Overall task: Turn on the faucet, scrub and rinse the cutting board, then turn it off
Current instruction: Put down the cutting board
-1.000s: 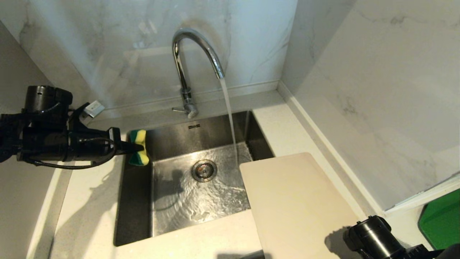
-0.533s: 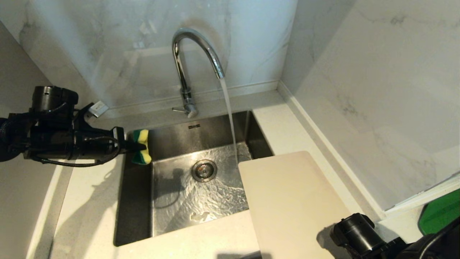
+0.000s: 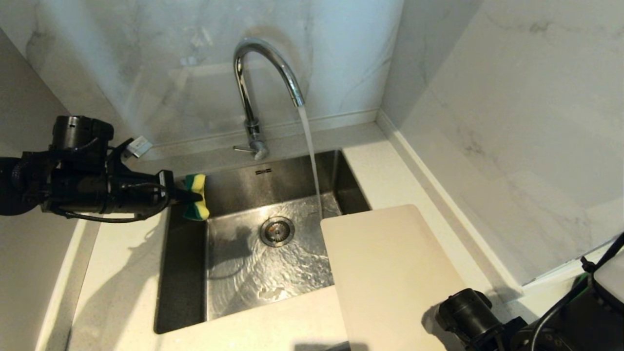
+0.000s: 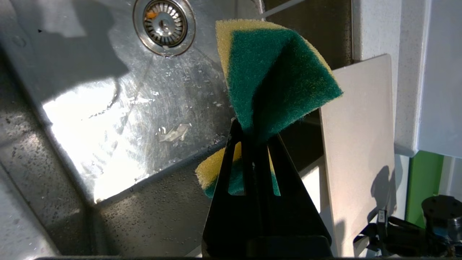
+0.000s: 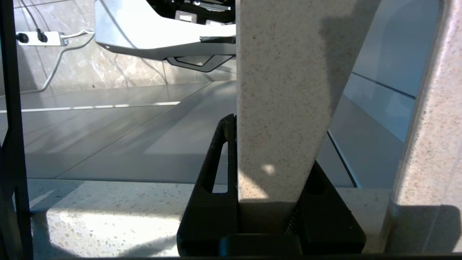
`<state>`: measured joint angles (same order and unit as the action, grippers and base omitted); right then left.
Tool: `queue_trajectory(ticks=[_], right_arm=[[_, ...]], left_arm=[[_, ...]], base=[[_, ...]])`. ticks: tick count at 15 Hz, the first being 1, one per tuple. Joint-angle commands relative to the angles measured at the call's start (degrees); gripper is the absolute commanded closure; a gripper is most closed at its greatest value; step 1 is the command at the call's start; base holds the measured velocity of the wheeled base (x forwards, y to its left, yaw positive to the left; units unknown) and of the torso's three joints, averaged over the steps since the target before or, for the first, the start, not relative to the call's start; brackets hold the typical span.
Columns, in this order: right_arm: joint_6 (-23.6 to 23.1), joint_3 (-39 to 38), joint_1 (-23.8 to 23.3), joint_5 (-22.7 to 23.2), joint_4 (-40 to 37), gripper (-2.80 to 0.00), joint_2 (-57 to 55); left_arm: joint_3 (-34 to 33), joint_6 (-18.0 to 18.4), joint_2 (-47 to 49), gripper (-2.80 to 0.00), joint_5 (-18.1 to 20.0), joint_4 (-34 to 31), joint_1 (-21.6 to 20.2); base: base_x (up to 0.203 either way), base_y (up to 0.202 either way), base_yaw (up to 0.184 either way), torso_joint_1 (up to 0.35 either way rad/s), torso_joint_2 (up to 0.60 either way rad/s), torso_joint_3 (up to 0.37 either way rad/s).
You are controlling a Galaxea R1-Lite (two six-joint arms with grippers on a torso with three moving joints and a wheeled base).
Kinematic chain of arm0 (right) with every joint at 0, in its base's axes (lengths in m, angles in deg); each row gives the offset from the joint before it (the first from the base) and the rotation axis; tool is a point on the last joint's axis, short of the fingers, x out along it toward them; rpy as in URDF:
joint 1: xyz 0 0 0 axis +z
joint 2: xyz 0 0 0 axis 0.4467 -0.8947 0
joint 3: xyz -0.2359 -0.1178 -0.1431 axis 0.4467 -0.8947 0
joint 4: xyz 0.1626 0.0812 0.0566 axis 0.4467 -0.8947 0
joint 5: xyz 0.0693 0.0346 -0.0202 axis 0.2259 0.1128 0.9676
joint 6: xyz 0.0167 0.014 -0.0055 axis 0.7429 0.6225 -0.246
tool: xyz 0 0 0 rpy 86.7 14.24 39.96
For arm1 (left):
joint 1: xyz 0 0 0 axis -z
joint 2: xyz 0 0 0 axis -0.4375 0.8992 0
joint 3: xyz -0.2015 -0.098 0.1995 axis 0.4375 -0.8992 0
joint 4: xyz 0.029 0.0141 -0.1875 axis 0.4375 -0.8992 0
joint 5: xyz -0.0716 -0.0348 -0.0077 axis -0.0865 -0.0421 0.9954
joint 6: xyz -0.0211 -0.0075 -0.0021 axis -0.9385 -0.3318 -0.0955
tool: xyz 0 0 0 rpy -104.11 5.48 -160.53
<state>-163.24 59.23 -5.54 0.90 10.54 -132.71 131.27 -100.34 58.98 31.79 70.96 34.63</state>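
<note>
Water running in a steady stream from the tall chrome gooseneck faucet [image 3: 265, 73], arched spout over the stainless steel sink [image 3: 185, 273], thin side lever low on the stem pointing toward the left. Stream landing on the basin floor to the right of the round metal drain strainer [image 3: 277, 231], rippling across the bottom.

Left hand [image 3: 192, 197] reaching in level from the left, over the sink's left rear corner, fingers pinched tight on a small green-and-yellow sponge [image 3: 196, 197]; in the left wrist view the sponge [image 4: 267, 76] folded and squeezed between the narrow black fingertips [image 4: 234, 144], green scouring face outward, yellow foam at the edges, hanging above the wet basin and apart from the stream.

Large thin cream-white plastic cutting board [image 3: 390, 273] at the sink's right side, far short end jutting over the basin's right edge near the falling water, near end running down toward the bottom of the head view; whether flat on the pale speckled stone worktop [image 3: 122, 282] or raised off it cannot be told there. Right hand [image 5: 265, 169] at the board's near end, seen in the head view only as a black wrist at lower right; in the right wrist view, jaws narrow and clamped on the board's [image 5: 285, 90] thin edge, board rising straight out from between the fingers.

Bright green flat object [image 4: 422, 187] beyond the board's far side in the left wrist view. Grey-veined marble wall [image 3: 487, 97] behind and to the right of the sink.
</note>
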Motion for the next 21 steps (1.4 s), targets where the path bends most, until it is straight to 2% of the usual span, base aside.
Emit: queue_trajectory(ticks=[1, 21], right_arm=[[-0.51, 0.67, 0.02, 0.15, 0.02, 0.00, -1.58], [-0.60, 3.11, 0.45, 1.31, 0.02, 0.00, -8.88]], left_arm=[[0.42, -0.16, 0.59, 0.00, 0.14, 0.01, 0.32], [2.99, -0.25, 3.20, 0.00, 0.23, 0.01, 1.24]], base=[[0.000, 0.000, 0.000, 0.000, 0.00, 0.000], [0.000, 0.000, 0.000, 0.000, 0.00, 0.000]])
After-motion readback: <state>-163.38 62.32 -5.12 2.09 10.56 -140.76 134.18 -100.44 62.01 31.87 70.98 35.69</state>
